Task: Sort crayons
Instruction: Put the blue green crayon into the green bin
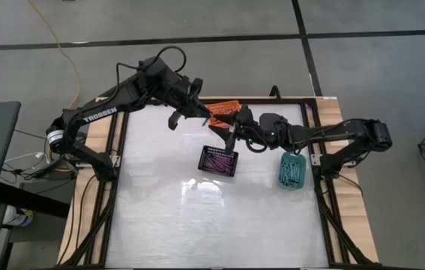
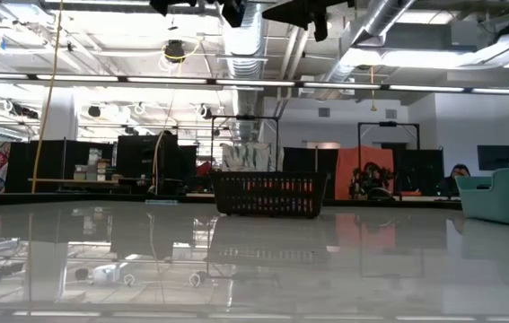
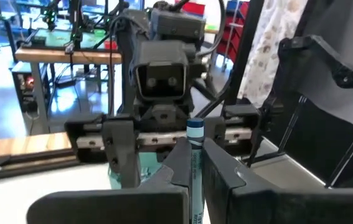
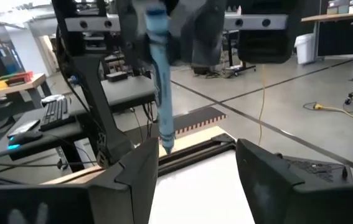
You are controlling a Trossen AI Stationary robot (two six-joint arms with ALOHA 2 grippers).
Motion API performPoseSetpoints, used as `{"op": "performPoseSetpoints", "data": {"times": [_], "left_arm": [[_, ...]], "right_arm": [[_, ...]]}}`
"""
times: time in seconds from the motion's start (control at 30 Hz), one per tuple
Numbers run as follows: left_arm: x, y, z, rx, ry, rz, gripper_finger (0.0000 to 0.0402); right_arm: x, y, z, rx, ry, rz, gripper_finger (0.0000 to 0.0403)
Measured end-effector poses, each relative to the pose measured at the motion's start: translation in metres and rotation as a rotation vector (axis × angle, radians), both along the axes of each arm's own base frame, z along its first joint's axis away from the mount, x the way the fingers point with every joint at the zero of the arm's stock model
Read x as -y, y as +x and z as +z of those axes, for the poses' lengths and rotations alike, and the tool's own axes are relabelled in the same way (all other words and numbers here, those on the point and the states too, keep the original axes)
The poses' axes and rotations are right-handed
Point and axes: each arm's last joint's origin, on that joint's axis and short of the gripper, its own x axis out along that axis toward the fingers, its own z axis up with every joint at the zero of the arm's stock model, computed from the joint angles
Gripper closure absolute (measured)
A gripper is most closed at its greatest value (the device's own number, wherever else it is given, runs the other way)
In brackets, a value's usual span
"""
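We see both arms meeting high above the table's 12 o'clock edge. The left gripper [image 1: 211,118] is clamped on a blue crayon [image 3: 194,163], which stands upright between its fingers [image 3: 226,180]. The right gripper [image 1: 231,129] faces it with jaws spread wide, nothing in them; the same crayon hangs between its fingers [image 4: 132,180] in the right wrist view, tip down. Below them, the black basket [image 1: 219,161] sits near table centre with purple crayons [image 1: 218,158] inside. The teal basket [image 1: 291,171] is at 3 o'clock, holding teal crayons [image 1: 293,169]. The orange basket [image 1: 222,109] is at 12 o'clock, partly hidden by the arms.
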Motion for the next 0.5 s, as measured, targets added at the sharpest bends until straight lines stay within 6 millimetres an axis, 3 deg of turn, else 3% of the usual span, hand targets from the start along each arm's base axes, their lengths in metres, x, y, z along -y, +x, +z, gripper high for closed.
{"op": "performPoseSetpoints", "data": {"times": [0.5], "left_arm": [[0.004,0.001,0.006,0.034,-0.015,-0.047,0.0401]], "right_arm": [[0.000,0.001,0.018,0.042,-0.025,-0.005,0.0189]]}}
